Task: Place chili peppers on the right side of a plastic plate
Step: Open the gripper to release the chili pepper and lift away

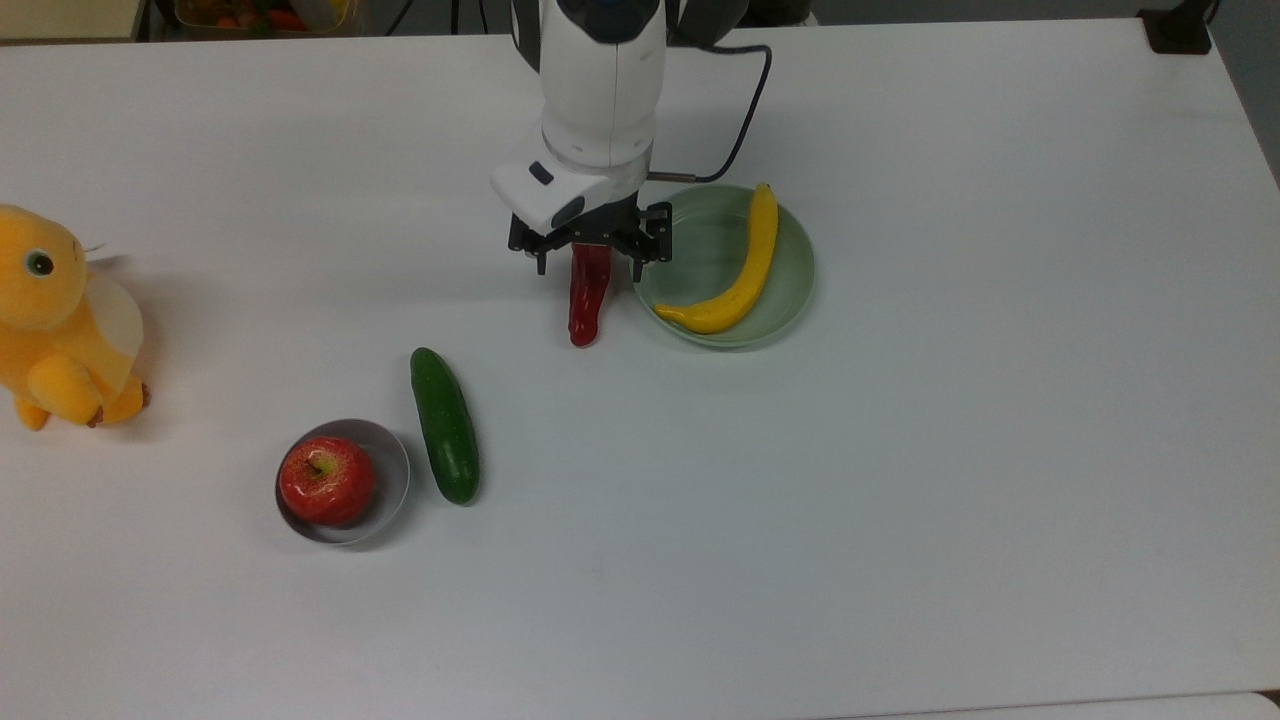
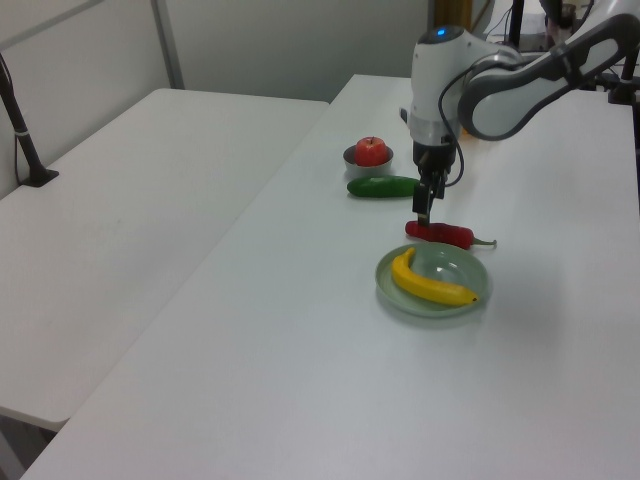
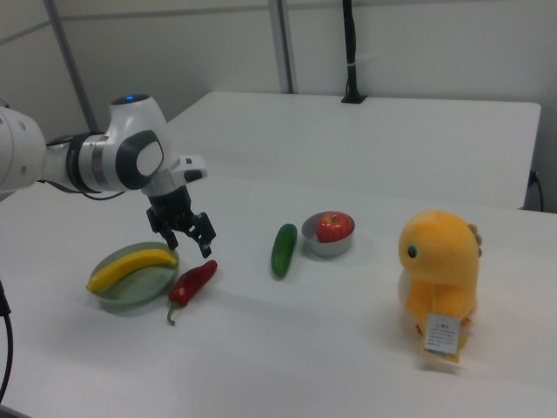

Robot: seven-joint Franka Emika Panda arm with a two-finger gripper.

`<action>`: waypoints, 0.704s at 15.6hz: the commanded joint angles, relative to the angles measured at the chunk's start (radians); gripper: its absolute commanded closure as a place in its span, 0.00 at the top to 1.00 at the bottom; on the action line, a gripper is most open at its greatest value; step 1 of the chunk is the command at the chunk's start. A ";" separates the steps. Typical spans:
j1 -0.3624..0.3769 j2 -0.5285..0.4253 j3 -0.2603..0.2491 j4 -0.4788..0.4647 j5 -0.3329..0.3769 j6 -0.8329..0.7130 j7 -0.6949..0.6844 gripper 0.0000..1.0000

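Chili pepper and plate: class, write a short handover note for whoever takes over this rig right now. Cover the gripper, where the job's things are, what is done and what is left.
Gripper: open, just above the tip half of the chili pepper, not gripping it.
Chili pepper: lying flat on the table, close beside the plastic plate; on the top view's left of it, on the right view's right of it.
Plastic plate: holds a banana.
Done: the pepper is set down next to the plate and let go.
Left: lift the arm clear, presumably. Check that this is the intended side.
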 commanded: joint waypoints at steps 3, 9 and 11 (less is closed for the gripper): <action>0.005 -0.123 -0.009 0.023 0.028 -0.123 0.019 1.00; 0.009 -0.232 -0.096 0.021 0.158 -0.153 0.019 1.00; 0.011 -0.252 -0.116 0.020 0.167 -0.159 0.020 1.00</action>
